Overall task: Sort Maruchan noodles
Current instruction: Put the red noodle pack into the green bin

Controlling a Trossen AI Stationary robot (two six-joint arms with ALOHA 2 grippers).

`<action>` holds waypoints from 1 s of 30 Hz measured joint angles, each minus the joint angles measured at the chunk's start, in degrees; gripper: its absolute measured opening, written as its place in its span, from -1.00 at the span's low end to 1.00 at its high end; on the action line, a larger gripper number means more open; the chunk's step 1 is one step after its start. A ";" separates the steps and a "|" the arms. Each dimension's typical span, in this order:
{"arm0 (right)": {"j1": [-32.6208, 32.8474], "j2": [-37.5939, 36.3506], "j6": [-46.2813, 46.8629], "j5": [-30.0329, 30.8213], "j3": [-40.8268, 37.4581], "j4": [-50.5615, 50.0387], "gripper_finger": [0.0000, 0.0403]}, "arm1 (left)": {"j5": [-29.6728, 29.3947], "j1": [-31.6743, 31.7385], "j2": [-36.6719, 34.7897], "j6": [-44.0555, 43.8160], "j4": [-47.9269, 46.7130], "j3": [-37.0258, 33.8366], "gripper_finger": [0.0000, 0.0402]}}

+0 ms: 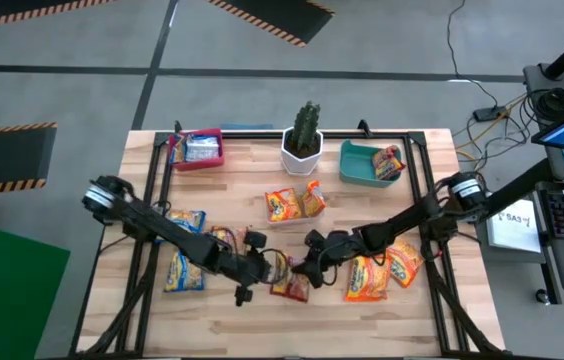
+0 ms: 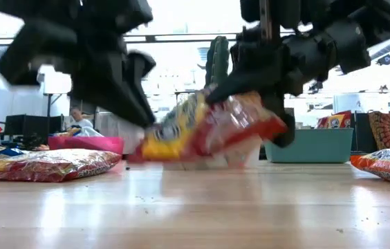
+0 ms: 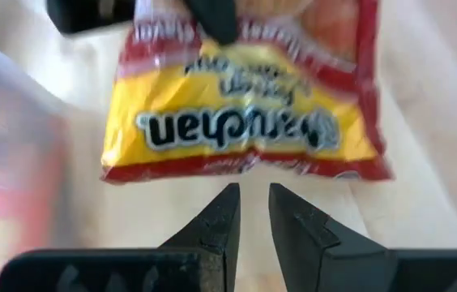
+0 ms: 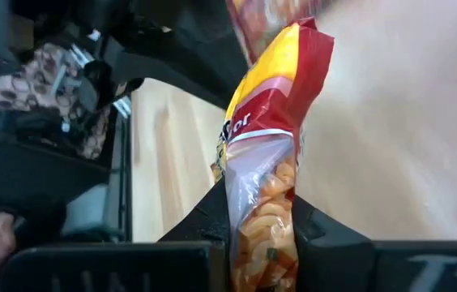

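Observation:
A red-and-yellow Maruchan noodles packet [image 1: 290, 283] [image 2: 202, 131] hangs low over the table's near middle, with my right gripper [image 1: 308, 266] [image 4: 261, 225] shut on it. My left gripper [image 1: 260, 270] [image 3: 253, 203] is just left of the packet, its fingertips nearly together and nothing between them. The packet's yellow edge [image 3: 245, 166] lies a little ahead of those tips, apart from them. More noodle packets lie flat on the table at the left [image 1: 184, 272] and right [image 1: 367, 278], and others are in a clear bin at the centre. My right gripper pinches the packet's clear end [image 4: 265, 203], where the noodles show through, one finger on each flat face. The fingers come from the table's right, slanting a little downward. The packet stretches away from them, tilted with its far end lower [image 2: 150, 146], seemingly just off the table.
At the back edge stand a red bin [image 1: 197, 150] with packets, a cactus in a white pot [image 1: 303, 145] and a teal bin [image 1: 362, 165] holding one packet. Both arms crowd the near middle. Bare wood lies along the near edge.

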 joint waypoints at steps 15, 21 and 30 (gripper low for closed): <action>8.83 -11.22 -21.74 31.10 0.02 1.03 -0.82 | -0.24 -0.16 -28.40 16.06 0.36 -0.18 -0.74; 9.02 -18.54 -30.33 40.88 0.15 0.98 -0.82 | -3.72 -0.14 -33.87 16.45 0.04 -2.58 -0.74; 3.27 -32.95 -31.24 67.85 0.22 -18.93 -0.82 | -20.46 -0.14 -36.59 17.21 0.02 -6.16 -0.74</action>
